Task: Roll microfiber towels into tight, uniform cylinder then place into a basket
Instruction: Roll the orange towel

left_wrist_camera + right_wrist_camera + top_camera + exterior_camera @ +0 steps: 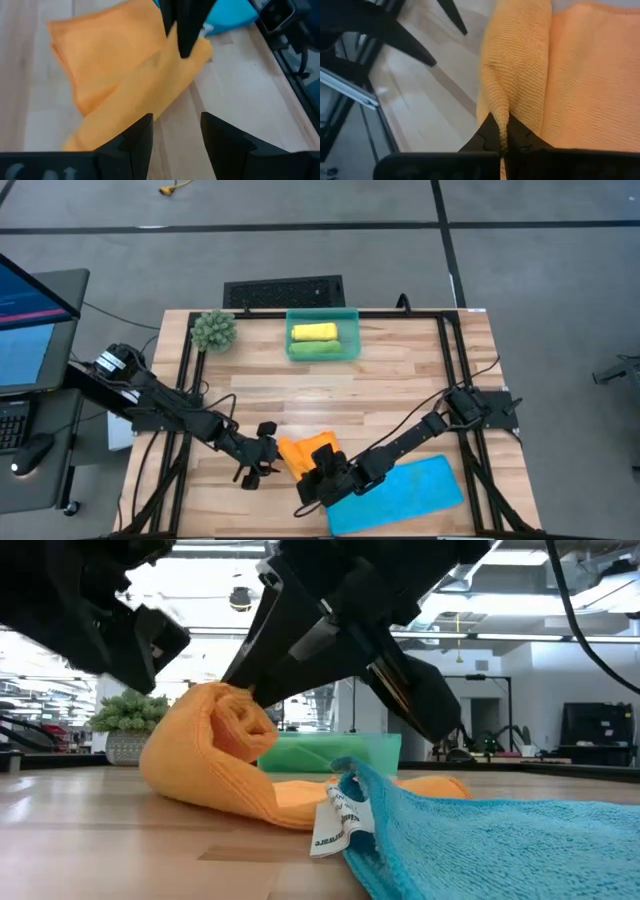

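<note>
1. The orange towel lies at the front of the desk, well away from the basket, which already holds a yellow roll and a green roll.
2. The right hand is clenched on a fold of the orange towel's edge, the cloth pinched thin between its fingers.
3. The left hand hangs just beside the orange towel, on the side away from the blue towel, fingers spread and holding nothing.
4. The loose roll's long axis seems to run roughly from the basket side toward the desk's front edge, so I'd judge rolling must travel across it.
5. The blue towel lies flat, touching the orange one.
</note>
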You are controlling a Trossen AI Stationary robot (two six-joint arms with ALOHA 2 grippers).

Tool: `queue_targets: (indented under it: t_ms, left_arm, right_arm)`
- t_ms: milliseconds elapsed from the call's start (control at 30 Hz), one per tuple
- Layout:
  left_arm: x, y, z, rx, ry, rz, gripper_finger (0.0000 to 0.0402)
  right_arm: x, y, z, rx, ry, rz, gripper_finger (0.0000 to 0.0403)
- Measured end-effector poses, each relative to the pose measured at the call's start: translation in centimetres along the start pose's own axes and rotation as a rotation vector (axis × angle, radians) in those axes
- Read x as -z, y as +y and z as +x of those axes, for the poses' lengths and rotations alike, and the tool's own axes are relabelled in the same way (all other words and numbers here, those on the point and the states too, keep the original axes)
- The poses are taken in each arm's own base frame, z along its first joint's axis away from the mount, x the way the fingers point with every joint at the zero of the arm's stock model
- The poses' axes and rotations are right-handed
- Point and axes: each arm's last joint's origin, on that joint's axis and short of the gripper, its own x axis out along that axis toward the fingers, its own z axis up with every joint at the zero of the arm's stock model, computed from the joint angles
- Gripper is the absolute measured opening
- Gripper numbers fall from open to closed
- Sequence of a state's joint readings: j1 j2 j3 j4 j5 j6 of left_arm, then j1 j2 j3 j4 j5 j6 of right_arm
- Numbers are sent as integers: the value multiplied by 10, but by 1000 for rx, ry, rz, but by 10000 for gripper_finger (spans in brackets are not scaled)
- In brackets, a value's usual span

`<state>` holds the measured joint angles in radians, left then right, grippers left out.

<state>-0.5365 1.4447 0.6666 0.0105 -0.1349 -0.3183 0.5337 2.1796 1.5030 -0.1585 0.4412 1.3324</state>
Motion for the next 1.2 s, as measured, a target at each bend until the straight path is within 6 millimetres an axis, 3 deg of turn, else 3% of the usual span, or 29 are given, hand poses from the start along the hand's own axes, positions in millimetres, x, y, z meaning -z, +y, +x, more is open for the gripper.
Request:
queue_targets:
  t_ms: [300,567,700,1200]
  left_arm:
    - [11,-3,34,39,20,-45,158]
    - [9,-1,35,16,-7,-43,158]
    - [7,1,35,14,-21,-43,158]
    - [-3,22,37,-12,-63,-37,158]
  right_arm:
    - [7,0,-2,-16,22,57,11]
    - [18,-1,-7,17,23,127,11]
    - [16,-7,-6,70,28,107,11]
    - [13,-3,-3,15,116,153,11]
